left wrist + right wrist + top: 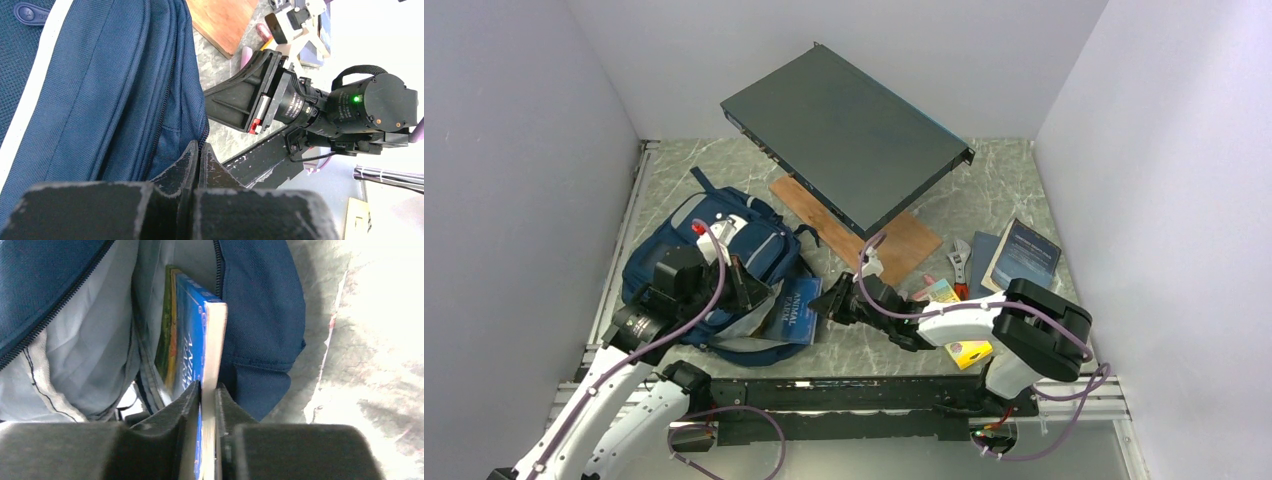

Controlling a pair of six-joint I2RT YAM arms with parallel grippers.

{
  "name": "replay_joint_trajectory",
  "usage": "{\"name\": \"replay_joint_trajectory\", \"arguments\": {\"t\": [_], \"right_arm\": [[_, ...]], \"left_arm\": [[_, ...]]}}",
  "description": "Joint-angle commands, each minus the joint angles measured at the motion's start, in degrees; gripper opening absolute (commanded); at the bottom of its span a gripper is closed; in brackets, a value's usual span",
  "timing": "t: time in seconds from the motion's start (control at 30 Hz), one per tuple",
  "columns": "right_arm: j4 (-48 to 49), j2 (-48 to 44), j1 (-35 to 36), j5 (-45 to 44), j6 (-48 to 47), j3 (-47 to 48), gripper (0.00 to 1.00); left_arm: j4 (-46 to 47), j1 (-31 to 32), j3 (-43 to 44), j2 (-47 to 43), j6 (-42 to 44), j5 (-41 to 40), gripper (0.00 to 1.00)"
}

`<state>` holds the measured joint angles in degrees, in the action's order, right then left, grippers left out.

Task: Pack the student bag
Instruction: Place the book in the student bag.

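Note:
The student bag [714, 265], navy with grey stripes, lies at the left of the table with its main opening facing right. My left gripper [746, 285] is shut on the bag's zip edge [205, 135], and its fingertips [192, 155] pinch the fabric. A blue book [796, 312] sticks halfway out of the opening. My right gripper [208, 390] is shut on the blue book [197, 340] at its outer edge. In the right wrist view a green and yellow book [167, 325] stands beside it against the grey lining [90, 340].
A flat black case [844, 135] leans at the back over a wooden board [864, 235]. To the right lie a wrench [961, 262], a dark blue book [1022, 255], a small colourful item [939, 292] and a yellow box [969, 351].

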<state>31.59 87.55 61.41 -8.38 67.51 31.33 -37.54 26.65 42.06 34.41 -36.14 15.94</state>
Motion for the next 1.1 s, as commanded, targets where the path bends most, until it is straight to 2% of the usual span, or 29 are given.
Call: {"name": "replay_joint_trajectory", "arguments": {"t": [0.0,0.03,0.07,0.17,0.3,0.37,0.43,0.63,0.7,0.8,0.93,1.07], "right_arm": [[2.0,-2.2,-0.2,0.7,6.8,0.5,0.12],[0.9,-3.5,-0.2,0.1,9.0,-0.1,0.03],[-0.8,-5.0,-0.3,-0.8,11.4,-0.5,0.00],[-7.6,-10.6,-0.1,-3.2,22.6,-1.7,0.00],[-4.6,-17.5,0.6,-4.3,29.0,-4.4,0.00],[-4.9,-19.8,0.9,-5.3,31.7,-4.9,0.00],[-1.0,-20.7,0.9,-5.1,32.4,-5.5,0.00],[18.9,-14.1,1.6,-1.9,33.8,-6.9,0.00],[23.0,-11.8,3.1,-5.0,33.2,-6.5,0.00],[23.1,-8.6,4.9,-11.2,31.0,-4.7,0.00],[33.0,-2.4,5.6,-19.0,23.4,-3.4,0.00],[41.2,3.6,5.6,-20.6,19.7,-1.0,0.00]], "left_arm": [[7.9,0.2,0.8,-1.3,-3.0,4.4,0.00],[8.3,0.1,0.9,-1.2,-3.1,4.6,0.00],[8.7,0.2,1.0,-1.0,-3.0,5.1,0.00],[6.7,0.2,5.5,0.9,-0.6,6.2,0.00],[-2.5,0.2,14.9,3.5,6.0,1.6,0.00],[-3.8,0.2,16.7,3.8,7.6,0.0,0.00],[-3.7,0.2,17.2,4.0,8.1,-0.4,0.00],[-2.6,0.2,17.5,4.8,8.3,0.8,0.00],[-2.6,0.2,17.5,5.1,8.3,1.1,0.00],[-1.3,0.2,16.8,4.9,7.1,3.1,0.00],[3.7,0.2,15.3,4.5,3.9,10.1,0.00],[3.0,0.2,16.6,4.9,3.4,13.9,0.00]]}}
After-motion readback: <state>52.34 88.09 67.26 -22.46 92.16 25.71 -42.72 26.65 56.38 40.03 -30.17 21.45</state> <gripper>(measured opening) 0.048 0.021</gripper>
